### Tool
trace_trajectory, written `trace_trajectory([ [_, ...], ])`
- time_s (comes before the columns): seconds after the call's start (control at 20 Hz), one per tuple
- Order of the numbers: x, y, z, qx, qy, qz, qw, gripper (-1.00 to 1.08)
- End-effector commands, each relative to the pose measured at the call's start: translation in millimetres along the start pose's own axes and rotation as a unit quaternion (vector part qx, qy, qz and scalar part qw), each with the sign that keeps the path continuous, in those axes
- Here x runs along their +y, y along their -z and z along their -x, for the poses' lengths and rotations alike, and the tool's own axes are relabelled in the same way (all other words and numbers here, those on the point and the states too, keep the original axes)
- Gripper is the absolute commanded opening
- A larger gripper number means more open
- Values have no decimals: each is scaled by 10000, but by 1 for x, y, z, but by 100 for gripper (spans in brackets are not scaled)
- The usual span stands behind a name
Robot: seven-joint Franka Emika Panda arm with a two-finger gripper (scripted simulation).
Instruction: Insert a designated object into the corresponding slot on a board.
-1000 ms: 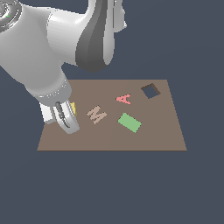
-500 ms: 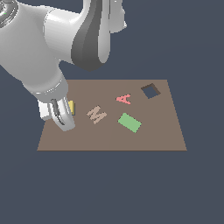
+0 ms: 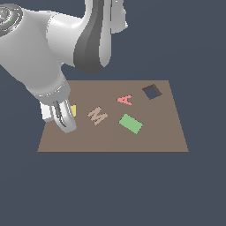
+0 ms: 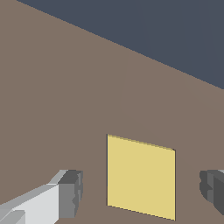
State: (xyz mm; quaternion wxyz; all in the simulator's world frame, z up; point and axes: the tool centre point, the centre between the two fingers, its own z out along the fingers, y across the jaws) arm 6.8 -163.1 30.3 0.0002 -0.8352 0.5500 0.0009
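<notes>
Yellow square block (image 4: 141,176) is lying flat on the board (image 3: 167,132); we're straddling it with our gripper (image 4: 142,190) spread wide, while the square slot (image 3: 152,92) at two o'clock is sitting empty.

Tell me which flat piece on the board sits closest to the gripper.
The yellow square block: it lies between the open fingers of the gripper. The tan M, pink A and green rectangle lie farther toward the exterior view's right.

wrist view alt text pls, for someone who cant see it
A flat yellow square block lies on the brown board, between the open gripper's two grey fingertips, which are clear of it on either side. Dark background shows beyond the board's edge.
</notes>
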Motion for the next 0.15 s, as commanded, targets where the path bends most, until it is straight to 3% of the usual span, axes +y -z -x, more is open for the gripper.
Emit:
trace_trajectory([
  [0.0,0,0,0,1,0,-1,10000,100],
  [0.1,0,0,0,1,0,-1,10000,100],
])
